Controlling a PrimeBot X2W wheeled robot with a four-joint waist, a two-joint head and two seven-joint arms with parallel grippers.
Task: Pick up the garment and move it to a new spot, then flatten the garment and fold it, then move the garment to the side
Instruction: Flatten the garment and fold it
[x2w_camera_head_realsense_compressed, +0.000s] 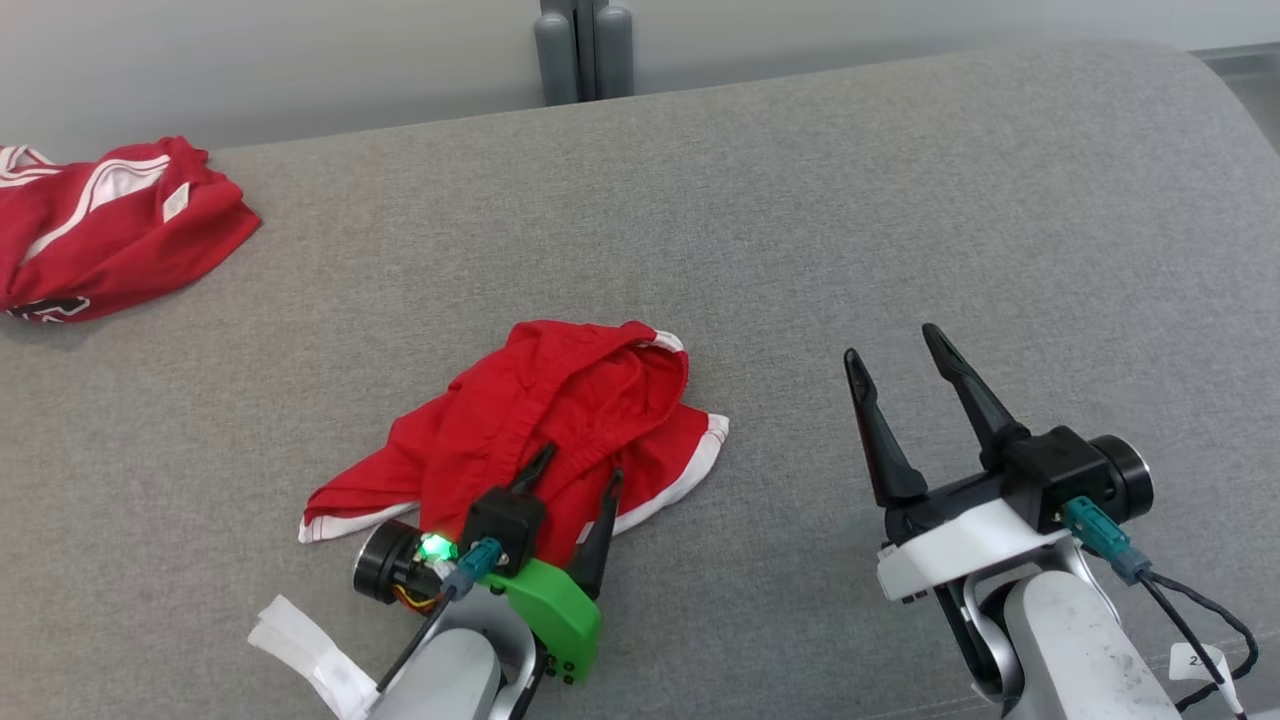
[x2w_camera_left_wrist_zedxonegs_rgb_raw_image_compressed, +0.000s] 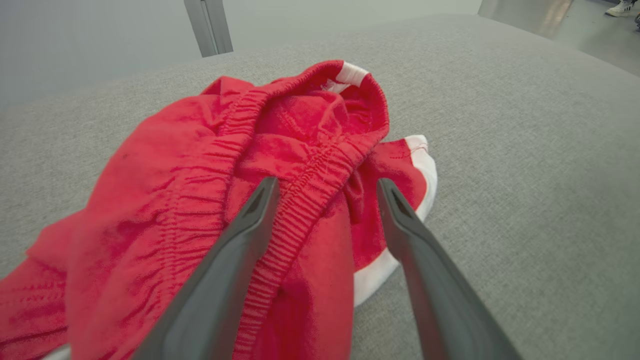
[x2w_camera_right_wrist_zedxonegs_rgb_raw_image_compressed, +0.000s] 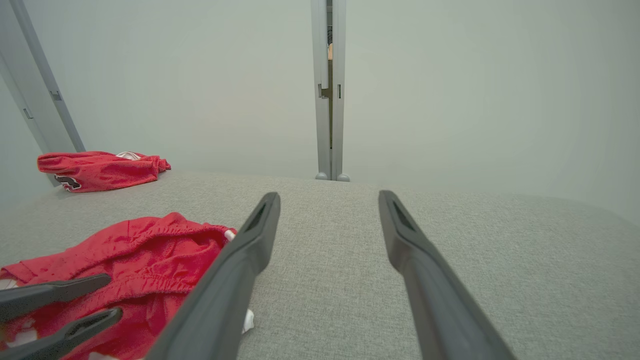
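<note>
Left pincer (x2w_camera_head_realsense_compressed: 581, 464) spread wide over the red garment (x2w_camera_head_realsense_compressed: 560, 400).
Crumpled on the grey cushion (x2w_camera_head_realsense_compressed: 800, 250), it lies with its elastic waistband (x2w_camera_left_wrist_zedxonegs_rgb_raw_image_compressed: 300, 200) between my fingers, ungripped; further right, my right pincer (x2w_camera_head_realsense_compressed: 892, 345) hovers equally wide and empty, well apart.

— Where does the head camera sit?
— High above the grey surface (x2w_camera_head_realsense_compressed: 900, 200), looking forward and down.
— And the left wrist?
— Very close over the red garment (x2w_camera_left_wrist_zedxonegs_rgb_raw_image_compressed: 200, 175), facing along the left gripper (x2w_camera_left_wrist_zedxonegs_rgb_raw_image_compressed: 326, 182) toward the far wall.
— The right wrist?
— Further off, looking almost level across the surface to the upright post (x2w_camera_right_wrist_zedxonegs_rgb_raw_image_compressed: 329, 100) (the head view catches its base too).
— What do they share?
— All three show that garment; head and right wrist also share the second red garment (x2w_camera_head_realsense_compressed: 110, 230) at far left.
</note>
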